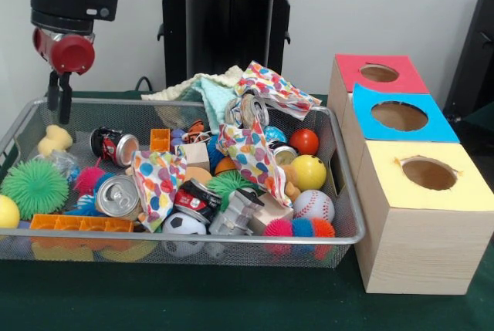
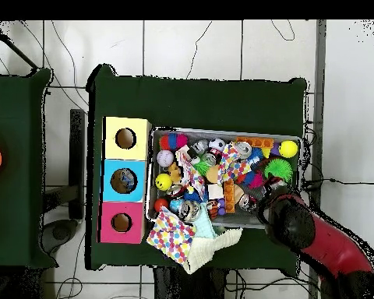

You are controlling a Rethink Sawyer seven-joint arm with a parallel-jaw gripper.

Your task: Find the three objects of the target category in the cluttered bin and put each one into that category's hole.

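The desk [image 1: 231, 308] carries a green cloth, on which stand a wire basket [image 1: 340, 192] and, beside it, three boxes in a row. The yellow-topped box [image 1: 421, 223] is nearest the camera in the front view, the blue-topped box [image 1: 401, 119] is in the middle, and the red-topped box [image 1: 378, 75] is farthest; each has one round hole in its top.

The arm [image 2: 330, 245] reaches the basket's corner farthest from the boxes. The hand [image 1: 59, 99] hangs over that corner with its two fingers pointing straight down, close together, holding nothing and touching nothing visible.

The basket is full of clutter. A silver can [image 1: 117, 196] lies on its side, its end facing the camera. A red can [image 1: 114, 146] lies tilted behind it. A baseball [image 1: 314, 206], yellow ball [image 1: 309, 172], green spiky ball [image 1: 35, 188] and spotted cloth [image 1: 251, 153] lie among the rest.
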